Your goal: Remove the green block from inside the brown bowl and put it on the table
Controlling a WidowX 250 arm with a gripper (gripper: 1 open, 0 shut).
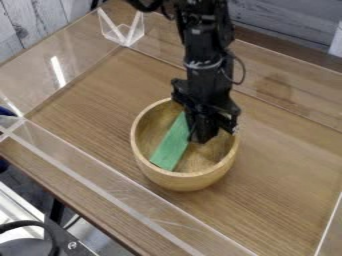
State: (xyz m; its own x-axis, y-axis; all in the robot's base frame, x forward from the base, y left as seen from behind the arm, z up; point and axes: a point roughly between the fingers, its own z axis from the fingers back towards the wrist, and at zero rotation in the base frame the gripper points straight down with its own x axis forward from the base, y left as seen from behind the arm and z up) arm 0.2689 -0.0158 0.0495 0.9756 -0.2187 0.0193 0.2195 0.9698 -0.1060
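Foreground, lower left: coiled black cable point(30, 238) beside the desk point(94, 110). Nearer the middle of the desk, a round light-tan bowl point(187, 181) with a thick rim stands upright. Inside it lies the green block point(170, 147), mint-green, on the bowl's left side in the view, long side slanting, its upper end close to the black fingertips. End effector point(199, 128): black, pointing down, tips within the far part of the bowl's opening. Whether it is released or clenched, cannot tell; contact with the block likewise unclear. Behind and above the bowl, the black arm point(202, 50) with a looping cable point(238, 72) at its side. Farther back, upper left, a clear acrylic piece point(122, 27) at the desk.
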